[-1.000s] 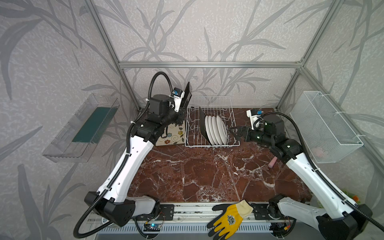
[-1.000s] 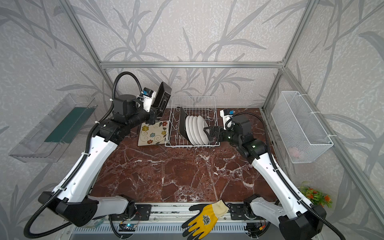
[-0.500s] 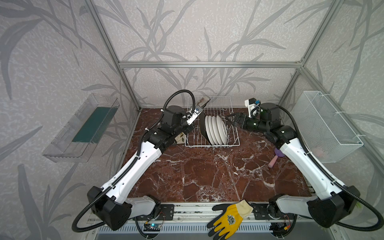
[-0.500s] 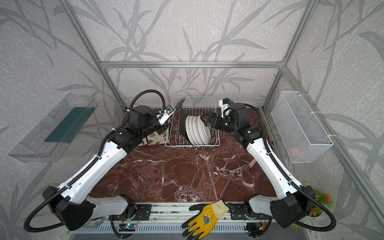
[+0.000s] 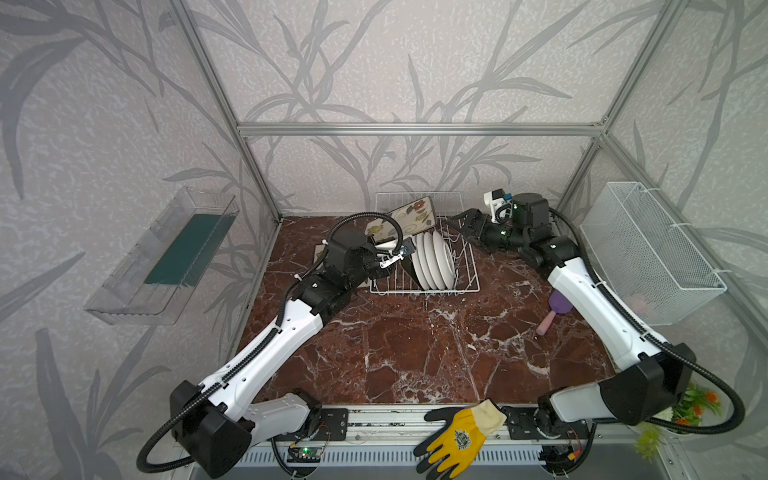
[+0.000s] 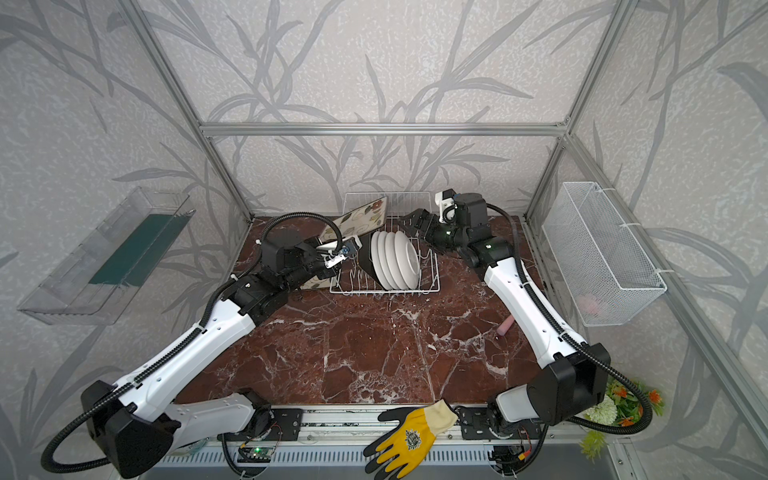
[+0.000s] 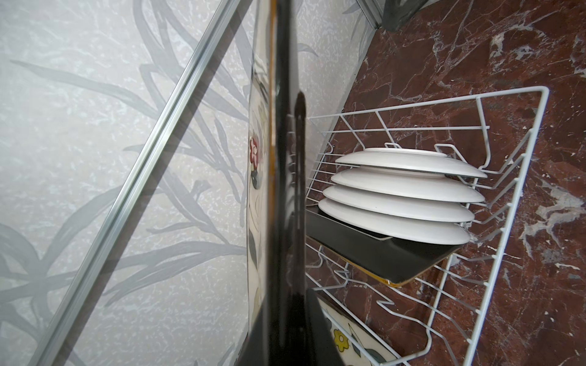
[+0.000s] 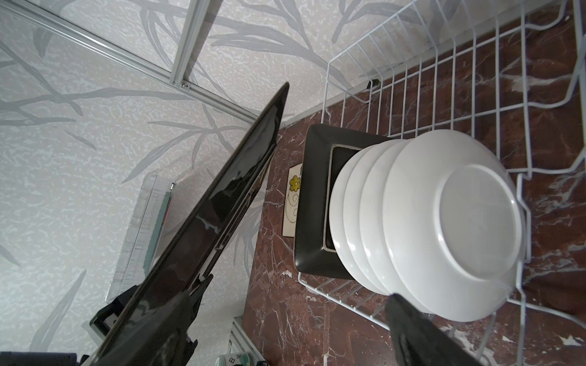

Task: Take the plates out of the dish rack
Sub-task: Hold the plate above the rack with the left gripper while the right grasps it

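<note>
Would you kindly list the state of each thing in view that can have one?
dish rack, partly loaded.
left gripper, shut on the held square plate.
held square plate, raised and tilted.
right gripper, open, empty.
round plates, four, on edge in the dish rack.
racked square plate, on edge beside the round plates.
flat square plate, face up outside the dish rack.

White rack (image 5: 424, 292), white round plates (image 5: 434, 259), red-marbled table (image 5: 415, 353)

Round white plates (image 5: 436, 262): 4; square flowered plates (image 5: 411, 216): 3; white wire dish rack (image 5: 424, 292): 1; mesh basket (image 5: 648, 249): 1; clear tray (image 5: 162, 257): 1; glove (image 5: 457, 432): 1; brush (image 5: 555, 309): 1
</note>
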`<control>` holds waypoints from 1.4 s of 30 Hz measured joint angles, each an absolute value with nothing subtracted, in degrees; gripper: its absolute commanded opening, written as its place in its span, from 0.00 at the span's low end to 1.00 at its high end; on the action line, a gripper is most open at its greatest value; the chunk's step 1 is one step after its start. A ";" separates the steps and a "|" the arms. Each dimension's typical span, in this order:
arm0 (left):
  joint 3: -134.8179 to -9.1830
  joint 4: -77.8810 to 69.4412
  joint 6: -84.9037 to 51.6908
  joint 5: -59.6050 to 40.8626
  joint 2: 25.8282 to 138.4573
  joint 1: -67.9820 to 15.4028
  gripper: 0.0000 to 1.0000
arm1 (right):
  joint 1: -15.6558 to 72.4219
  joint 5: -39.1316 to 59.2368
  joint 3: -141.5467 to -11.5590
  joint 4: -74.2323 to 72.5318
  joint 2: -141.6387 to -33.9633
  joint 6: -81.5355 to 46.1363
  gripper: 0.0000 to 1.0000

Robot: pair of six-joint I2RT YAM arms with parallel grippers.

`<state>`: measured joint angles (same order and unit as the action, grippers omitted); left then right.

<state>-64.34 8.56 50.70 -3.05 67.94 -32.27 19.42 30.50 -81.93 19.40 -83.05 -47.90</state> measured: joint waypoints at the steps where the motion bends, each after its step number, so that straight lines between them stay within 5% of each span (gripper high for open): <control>1: -63.99 8.03 51.40 -3.03 67.85 -32.45 0.00 | 19.42 30.68 -82.04 19.31 -83.42 -48.42 0.92; 19: -61.19 5.50 59.90 -1.58 67.81 -34.41 0.00 | 19.57 31.59 -82.78 15.33 -84.93 -53.17 0.90; 42: -56.97 1.63 68.40 -1.58 68.03 -36.67 0.00 | 24.34 34.57 -89.32 20.67 -94.56 -52.86 0.56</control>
<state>-56.97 1.63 68.40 -1.58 68.03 -36.67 24.34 34.57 -89.32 20.67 -94.56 -52.86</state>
